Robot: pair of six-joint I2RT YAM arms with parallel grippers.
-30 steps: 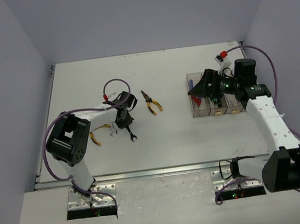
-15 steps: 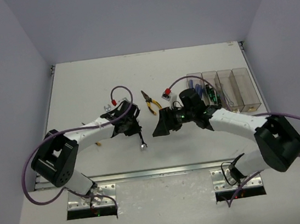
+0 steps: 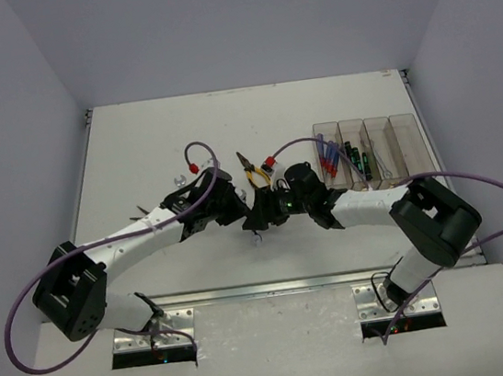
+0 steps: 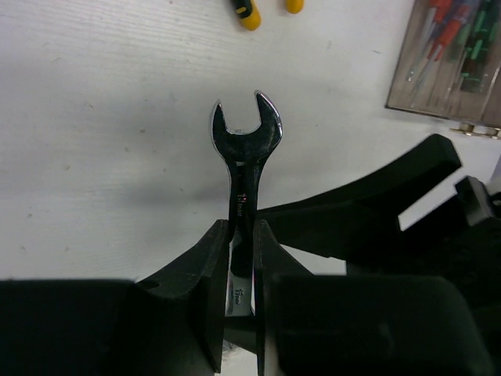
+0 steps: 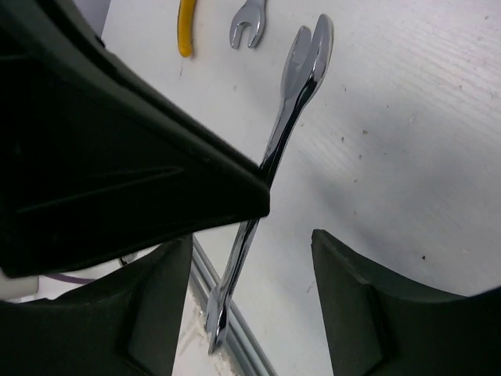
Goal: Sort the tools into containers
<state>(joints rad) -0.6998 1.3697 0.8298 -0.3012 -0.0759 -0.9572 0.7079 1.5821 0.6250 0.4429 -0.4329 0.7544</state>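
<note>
**Item in hand:** wrench (image 4: 244,141), silver, an open jaw at each end.
**Location:** held off the tabletop (image 3: 135,148) near its middle, well apart from the bins (image 3: 404,145) at the right. It is not in any compartment.

**Left claw** (image 4: 241,235): clamped tight on the wrench's shank, with one open jaw sticking out beyond the fingers.
**Right claw** (image 5: 250,239): reached across to meet the left one, fingers apart. The right wrist view shows the wrench's lower end passing between them with a gap on each side, so there is no grip.

**Bins, contents:**
- Nearest compartment: blue-handled screwdrivers (image 3: 328,157).
- Next compartment: green-handled screwdrivers (image 3: 351,156).
- Third compartment: something thin, too small to name.
- Far compartment: looks bare.

**Loose on the tabletop:**
- Yellow-handled pliers (image 3: 251,171), just beyond the two claws.
- A second wrench (image 5: 249,23), beside a yellow handle.

**Step, as judged:** a hand-over of the wrench from the left arm to the right. The bins sit on the right arm's side.

**Next move calls for:**
- The right claw to close squarely on the bare shank.
- The left claw to let go only once that hold is firm, since the flat, slick steel could twist or drop out.
- After that, a carry to a compartment without screwdrivers.
</note>
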